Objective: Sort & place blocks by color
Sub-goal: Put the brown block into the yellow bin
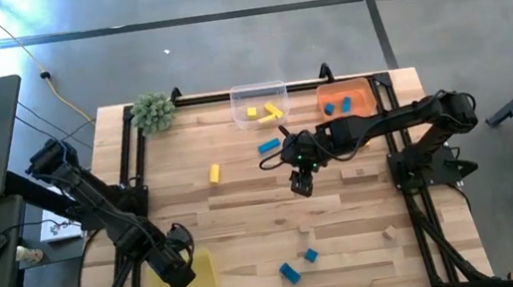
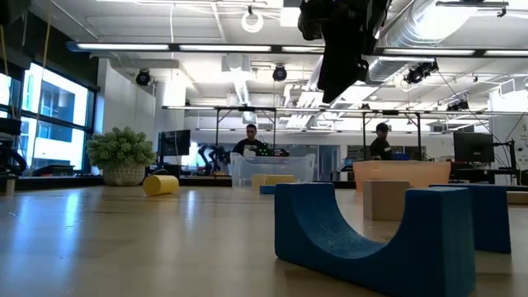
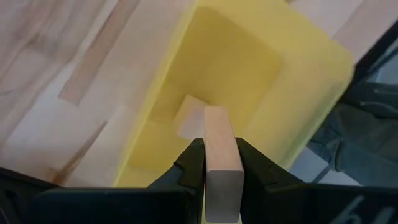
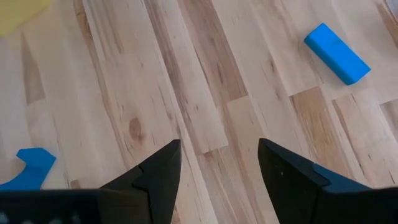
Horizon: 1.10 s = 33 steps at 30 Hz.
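Left gripper (image 3: 221,165) is clamped on a plain light-wood bar block (image 3: 222,158), directly over the yellow plastic tray (image 3: 298,68) at the table's 7 o'clock corner; block's long axis runs along the fingers. Right gripper (image 4: 219,165) is half open, empty, mid-table.

- A blue arch-shaped block (image 2: 375,239) stands closest on the table (image 2: 124,239).
- Behind it sits a plain wooden cube (image 2: 385,199).
- Farther back: a yellow cylinder (image 2: 161,185), a plant (image 2: 121,154), a clear tray (image 2: 272,169), perhaps an orange tray (image 2: 402,173).
- A dark arm (image 2: 342,41) hangs overhead.

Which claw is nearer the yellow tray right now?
Left. The left claw is right over the yellow tray, holding a wooden block. The right claw hangs mid-table, far away.
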### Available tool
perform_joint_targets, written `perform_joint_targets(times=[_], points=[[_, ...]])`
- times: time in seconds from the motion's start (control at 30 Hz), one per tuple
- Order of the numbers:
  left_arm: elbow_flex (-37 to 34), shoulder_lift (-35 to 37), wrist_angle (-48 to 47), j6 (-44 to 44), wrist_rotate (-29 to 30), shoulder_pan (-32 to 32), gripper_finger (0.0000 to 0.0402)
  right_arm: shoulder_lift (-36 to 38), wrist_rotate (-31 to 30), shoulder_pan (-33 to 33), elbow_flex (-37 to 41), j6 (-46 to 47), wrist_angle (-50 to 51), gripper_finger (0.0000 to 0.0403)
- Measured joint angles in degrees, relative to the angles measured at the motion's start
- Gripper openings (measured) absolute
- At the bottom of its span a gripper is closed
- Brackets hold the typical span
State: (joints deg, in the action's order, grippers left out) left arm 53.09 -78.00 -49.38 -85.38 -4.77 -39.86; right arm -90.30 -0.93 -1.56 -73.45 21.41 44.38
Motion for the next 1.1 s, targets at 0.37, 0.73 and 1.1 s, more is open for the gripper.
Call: perform_joint_targets(times=[0.37, 0.73, 1.1], points=[[-3.51, 0.00, 3.23, 1.39, -1.15, 0.01, 0.0046, 0.00, 1.55, -0.01, 0.00, 2.77, 0.01, 0.0201], [-5.43, 0.00, 6.12, 0.95, -2.56, 0.07, 0.0076, 0.00, 3.97, -0.27, 0.00, 4.35, 0.02, 0.0201], [-5.43, 0.00, 6.76, 0.48, -6.22, 0.07, 0.0127, -0.02, 5.84, -7.35, 0.02, 11.70, 2.32, 0.0201]])
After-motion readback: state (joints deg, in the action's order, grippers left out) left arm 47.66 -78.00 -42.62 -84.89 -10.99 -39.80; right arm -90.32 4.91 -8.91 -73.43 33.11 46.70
